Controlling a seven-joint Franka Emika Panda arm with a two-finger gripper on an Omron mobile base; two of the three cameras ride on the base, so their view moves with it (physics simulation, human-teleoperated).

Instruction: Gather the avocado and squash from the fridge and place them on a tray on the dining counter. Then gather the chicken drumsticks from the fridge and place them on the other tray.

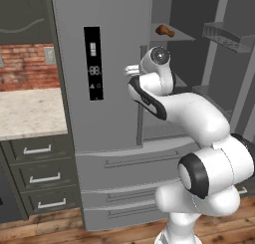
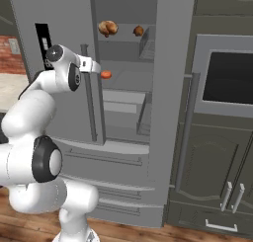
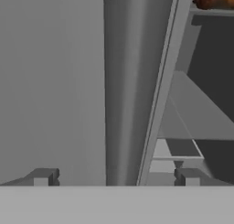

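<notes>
We're still early on, by the look of it: the squash [image 2: 106, 74] sits on a middle shelf of the open fridge [image 2: 123, 63], and the chicken drumsticks [image 2: 108, 27] lie on the shelf above, long axes roughly side to side. Nothing's been gathered yet as far as we can tell. Our claw [image 3: 114, 177] is spread wide and empty, hovering at the fridge door's edge.

Upper middle of my right base view, the fridge's top shelf [image 2: 123, 38] carries two golden-brown chicken drumsticks [image 2: 107, 28], well apart, one left and one right. The shelf below [image 2: 126, 83] holds the orange-red squash [image 2: 106, 74] near its left end. In my left base view one drumstick [image 1: 165, 31] sits up top.
</notes>
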